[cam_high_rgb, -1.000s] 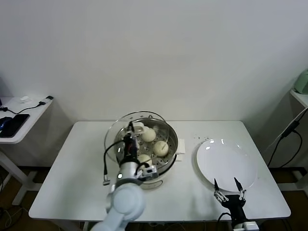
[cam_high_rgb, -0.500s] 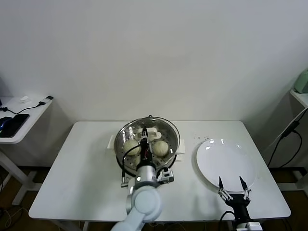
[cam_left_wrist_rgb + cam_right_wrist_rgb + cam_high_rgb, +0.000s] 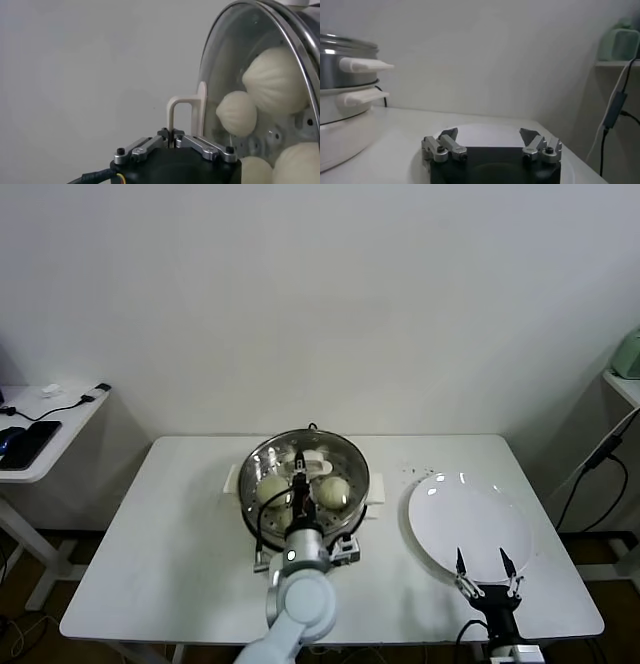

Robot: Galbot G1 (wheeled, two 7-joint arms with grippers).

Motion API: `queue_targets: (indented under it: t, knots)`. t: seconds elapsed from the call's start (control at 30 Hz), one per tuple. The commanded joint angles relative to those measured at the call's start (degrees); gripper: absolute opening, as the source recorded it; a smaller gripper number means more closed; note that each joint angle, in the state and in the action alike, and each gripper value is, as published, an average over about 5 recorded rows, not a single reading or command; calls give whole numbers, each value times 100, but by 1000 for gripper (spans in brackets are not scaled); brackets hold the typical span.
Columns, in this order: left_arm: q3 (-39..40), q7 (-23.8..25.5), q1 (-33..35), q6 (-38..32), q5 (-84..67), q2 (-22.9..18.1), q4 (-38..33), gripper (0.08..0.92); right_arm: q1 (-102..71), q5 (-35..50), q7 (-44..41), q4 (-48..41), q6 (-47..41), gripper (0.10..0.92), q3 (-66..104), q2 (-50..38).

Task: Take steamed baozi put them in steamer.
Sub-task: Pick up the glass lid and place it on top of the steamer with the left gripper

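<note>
1. On the left side table (image 3: pixel 45 434) lie a dark device and a cable, well apart from the work.
2. The steamer (image 3: pixel 262 529) stands on the white table (image 3: pixel 150 544), left of centre, its round pot opening upward; being round, it has no long axis beyond the line through its two side handles, which runs left to right.
3. The steamed baozi (image 3: pixel 334 491) are inside the steamer on the perforated tray, domed side up. The head view shows about three; the left wrist view shows four (image 3: pixel 274 81) through the glass.
4. The left gripper (image 3: pixel 300 484) is over the steamer, its fingers pinched together on the white handle (image 3: pixel 185 117) of the glass lid (image 3: pixel 215 85), which appears to sit over the pot.
5. Judgement: the step in hand is seating the lid. To do it well, keep the lid level and centred on the rim, lower until it rests all round, then let go straight upward without dragging it.
6. The white plate (image 3: pixel 470 529) lies right of the steamer, bare.
7. The right gripper (image 3: pixel 485 572) waits at the plate's near edge, fingers spread wide and holding nothing.
</note>
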Motion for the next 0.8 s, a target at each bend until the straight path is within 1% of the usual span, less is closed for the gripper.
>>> queue_targets:
  t: [0.03,0.27,0.4,0.5,0.67,0.8]
  knots:
    - [-73,-47,4,-36,117,7,132,132,22,-81,18,-52,106,823,-21,42]
    - [-85,-37,20,-86,113,58,107,132,22,-150,-9,-60,158,823,-38,64]
    - [-32,39,40,-149,-71,121,-77,141,9,-164,-32,-26,132,823,-37,60]
    - [75,115,28,-141,-470,177,-340,199,-2,-168,-50,8,85,823,-42,59]
    - [243,157,80,-104,-959,252,-797,345,1,-168,-81,94,-47,823,-71,61]
    - [235,119,251,-173,-1268,381,-1156,457,6,-181,-99,161,-140,823,-87,60]
